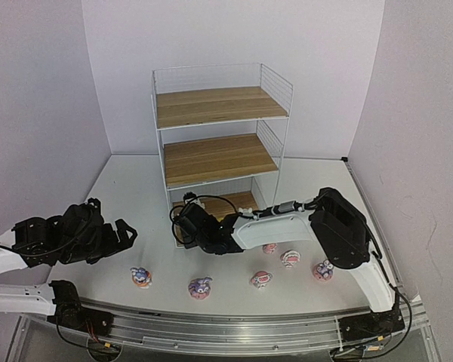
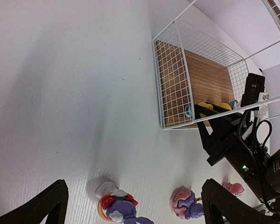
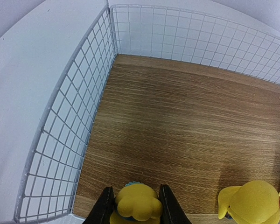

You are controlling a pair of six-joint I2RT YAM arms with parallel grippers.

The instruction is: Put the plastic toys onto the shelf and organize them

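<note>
The shelf (image 1: 215, 105) stands at the back centre. My right gripper (image 1: 183, 220) reaches into its bottom tier. In the right wrist view the right gripper (image 3: 135, 188) is shut on a small yellowish toy (image 3: 136, 204) at the front left of the bottom board (image 3: 177, 116). A second yellow toy (image 3: 252, 200) stands to its right. My left gripper (image 1: 124, 232) is open and empty, above the table at the left. In its wrist view the left gripper (image 2: 134, 183) hovers over two purple bunnies (image 2: 119, 210) (image 2: 186, 205). Several toys (image 1: 261, 280) lie in front of the shelf.
White wire mesh walls (image 3: 70, 140) close the bottom tier's left side and back. The right arm (image 1: 287, 222) stretches across the table above the pink-and-white toys (image 1: 291, 259). The shelf's upper two boards (image 1: 219, 158) carry nothing. A metal rail (image 1: 234, 328) runs along the near edge.
</note>
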